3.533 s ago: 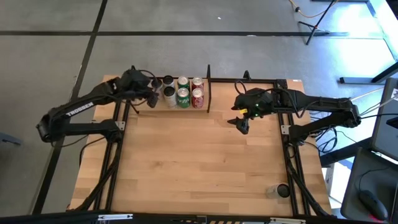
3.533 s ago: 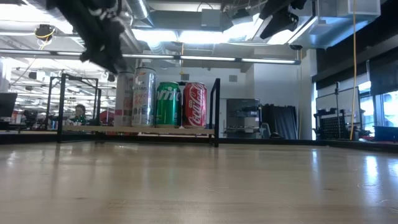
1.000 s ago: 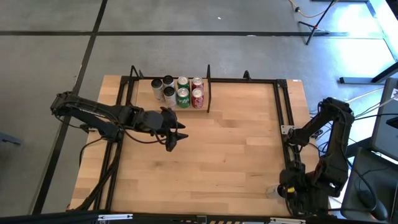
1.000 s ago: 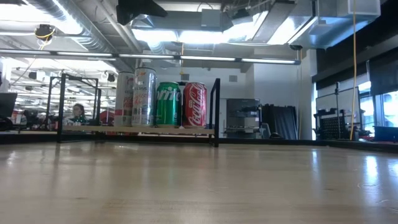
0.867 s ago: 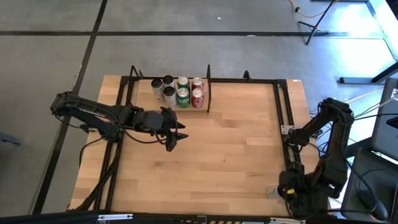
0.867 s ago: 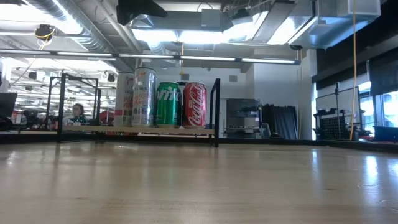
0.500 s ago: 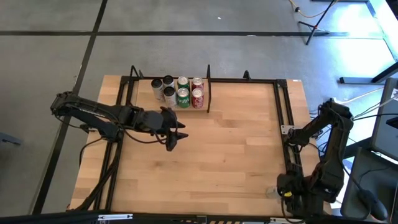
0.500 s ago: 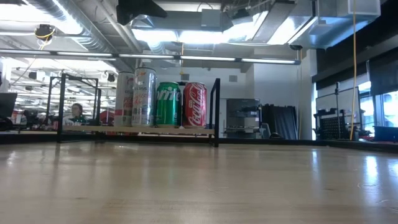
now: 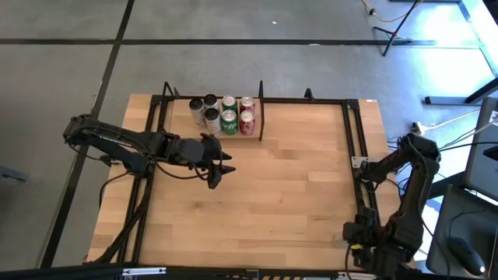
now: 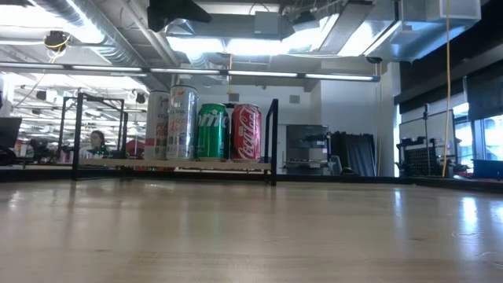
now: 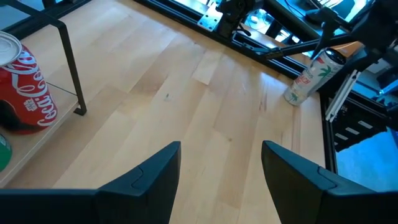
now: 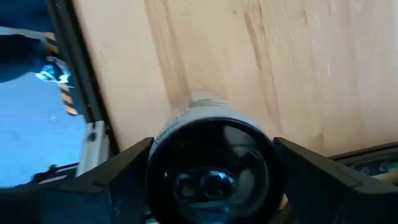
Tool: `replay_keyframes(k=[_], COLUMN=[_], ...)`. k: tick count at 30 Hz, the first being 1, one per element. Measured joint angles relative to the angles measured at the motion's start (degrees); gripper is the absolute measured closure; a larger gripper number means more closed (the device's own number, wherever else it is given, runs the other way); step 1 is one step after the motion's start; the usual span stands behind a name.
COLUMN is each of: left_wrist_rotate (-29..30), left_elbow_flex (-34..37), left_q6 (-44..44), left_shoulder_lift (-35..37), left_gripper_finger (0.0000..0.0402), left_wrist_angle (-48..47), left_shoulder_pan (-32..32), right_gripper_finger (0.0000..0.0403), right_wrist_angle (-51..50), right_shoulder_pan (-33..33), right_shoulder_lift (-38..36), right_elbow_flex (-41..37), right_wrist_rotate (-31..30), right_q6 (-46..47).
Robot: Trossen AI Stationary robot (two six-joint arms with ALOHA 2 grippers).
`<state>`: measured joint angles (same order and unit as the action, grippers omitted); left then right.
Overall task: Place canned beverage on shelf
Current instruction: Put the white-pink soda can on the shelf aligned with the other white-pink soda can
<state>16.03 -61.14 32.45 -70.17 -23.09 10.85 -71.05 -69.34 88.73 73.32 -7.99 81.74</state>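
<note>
A tall white can (image 11: 308, 78) with a dark top stands upright at the table's near right corner. My right gripper (image 9: 354, 236) points down over it. In the right wrist view the two open fingers (image 12: 127, 180) flank the can's top end (image 12: 211, 168). My left gripper (image 9: 217, 174) hovers open and empty over the table, just in front of the shelf (image 9: 253, 134). The shelf's light board (image 10: 196, 164) at the far left carries several upright cans, among them a red one (image 11: 22, 87) and a green one (image 10: 211, 132). My right gripper comes at the can from above, pointing down, one finger on each side of the can's top end (image 12: 186, 118). The can stands on the table. Whether the fingers touch it I cannot tell.
Black rails run along the table's right side (image 9: 359, 163) and near edge (image 9: 148, 187), close to the can. The shelf's black upright rod (image 11: 69, 68) stands at its right end. The wide wooden tabletop (image 9: 288, 194) lies between the arms.
My right arm has gone a little further toward the table's near edge and down at the near right corner, and in the high view it now covers more of the can. The left arm has risen and moved out over the table.
</note>
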Motion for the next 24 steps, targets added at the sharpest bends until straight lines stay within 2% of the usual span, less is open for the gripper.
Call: replay_keyframes(k=[3,7,13,16,19,24], left_wrist_rotate=[0.00,-0.55,-0.58,-0.66,-0.66,0.44], left_elbow_flex=[0.00,0.00,0.00,0.00,-0.04,-0.04], left_q6=[0.01,0.26,-1.49,-2.60,-2.57,-1.06], left_shoulder_lift=[0.00,0.08,2.67,4.96,7.36,9.62], left_gripper_finger=[0.0191,0.0191,0.0191,0.0191,0.0191,0.0191], left_wrist_angle=[0.02,0.02,-0.68,-3.34,-9.56,-23.39], left_shoulder_pan=[0.00,0.00,0.00,0.00,0.01,0.91], right_gripper_finger=[0.0107,0.0174,0.0179,0.0179,0.0179,0.0179], right_wrist_angle=[-0.41,-0.57,-6.51,-9.34,-9.73,-1.43], right_shoulder_pan=[0.01,1.95,9.33,16.13,25.20,42.92], right_shoulder_lift=[1.55,1.67,-0.41,-1.17,-1.27,-0.45], right_elbow_flex=[0.00,0.07,4.88,8.35,12.01,15.82], right_wrist_rotate=[0.92,2.72,-1.70,-6.44,-8.58,-7.24], right_q6=[0.03,-0.22,-11.11,-20.76,-31.05,-39.11])
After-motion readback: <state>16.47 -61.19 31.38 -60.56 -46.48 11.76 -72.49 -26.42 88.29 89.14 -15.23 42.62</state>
